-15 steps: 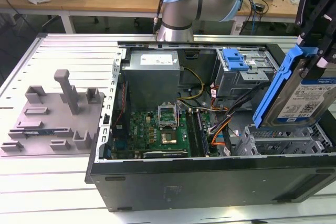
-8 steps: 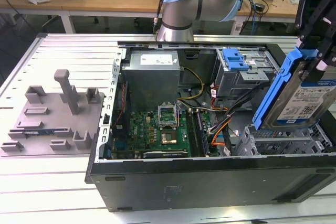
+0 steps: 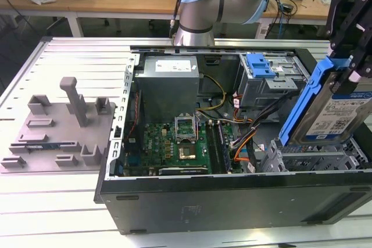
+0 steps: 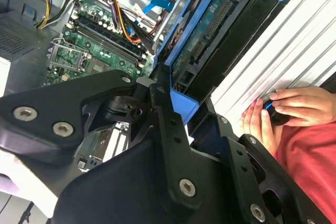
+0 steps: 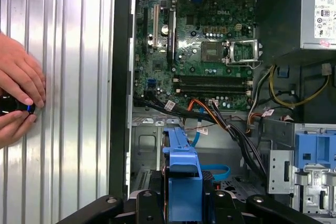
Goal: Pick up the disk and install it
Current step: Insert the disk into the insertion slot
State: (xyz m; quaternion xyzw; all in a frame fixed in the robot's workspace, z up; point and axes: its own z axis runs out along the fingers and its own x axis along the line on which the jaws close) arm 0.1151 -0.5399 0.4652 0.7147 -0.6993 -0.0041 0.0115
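The disk (image 3: 340, 111), a silver drive with a white-and-blue label in a bright blue caddy rail (image 3: 302, 105), hangs tilted at the exterior view's right. My gripper (image 3: 350, 65) is shut on its upper part. The disk's lower edge sits just above the grey metal drive cage (image 3: 317, 156) in the near right corner of the open computer case (image 3: 232, 196). In the second wrist view, the disk (image 4: 210, 30) shows its circuit-board side between my black fingers (image 4: 164, 111). In the first wrist view, the blue caddy (image 5: 181, 174) stands between the gripper (image 5: 181, 205) halves.
Inside the case lie the green motherboard (image 3: 177, 143), the grey power supply (image 3: 168, 82), bundled cables (image 3: 247, 135) and a grey bay with a blue latch (image 3: 260, 65). A grey fixture (image 3: 58, 126) sits on the table (image 3: 70, 62). A person's hands (image 5: 18, 95) rest beside the case.
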